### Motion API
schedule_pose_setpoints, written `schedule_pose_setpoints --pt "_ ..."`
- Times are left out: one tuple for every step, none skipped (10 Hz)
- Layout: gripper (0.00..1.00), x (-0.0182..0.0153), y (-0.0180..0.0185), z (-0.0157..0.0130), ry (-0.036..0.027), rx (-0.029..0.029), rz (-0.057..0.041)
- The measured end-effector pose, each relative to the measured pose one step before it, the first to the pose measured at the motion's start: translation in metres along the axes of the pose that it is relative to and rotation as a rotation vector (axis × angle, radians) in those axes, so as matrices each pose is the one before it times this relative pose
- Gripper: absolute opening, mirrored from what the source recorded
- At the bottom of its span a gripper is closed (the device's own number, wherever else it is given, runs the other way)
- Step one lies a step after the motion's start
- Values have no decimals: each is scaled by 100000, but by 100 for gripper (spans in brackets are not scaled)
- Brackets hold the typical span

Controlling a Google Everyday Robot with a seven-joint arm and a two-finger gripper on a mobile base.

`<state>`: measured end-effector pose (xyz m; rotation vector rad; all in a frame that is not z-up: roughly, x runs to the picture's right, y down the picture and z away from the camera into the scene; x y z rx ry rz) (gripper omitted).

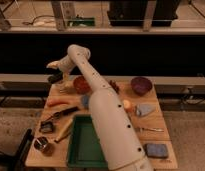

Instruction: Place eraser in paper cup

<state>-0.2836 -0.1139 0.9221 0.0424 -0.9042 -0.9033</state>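
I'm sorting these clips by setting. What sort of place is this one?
Probably a robotics lab or workshop, not a home: a small wooden table crowded with odd test items, a green tray, and glass-railed barriers behind. The gripper hangs over the table's far left corner.

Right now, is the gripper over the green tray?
No, the gripper is at the table's far left corner, beside the red bowl, well away from the green tray.

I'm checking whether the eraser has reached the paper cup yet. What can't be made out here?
- The gripper, at the table's far-left corner in the camera view: dark, but open and carrying nothing.
- Eraser and paper cup: neither identifiable.
- Table centre: covered by the arm.
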Motion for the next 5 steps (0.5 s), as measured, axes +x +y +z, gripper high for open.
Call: schedule_pose_setpoints --pt "80 20 -241 -501 776 656 -760" --pt "80 -286 -489 -240 339 870 -1109" --pt "80 -181 -285 -48 296 274 -844" --pt "80 -200 -384 -44 345 229 -1039" --pt "80 -51 -131 -125 341 277 -484"
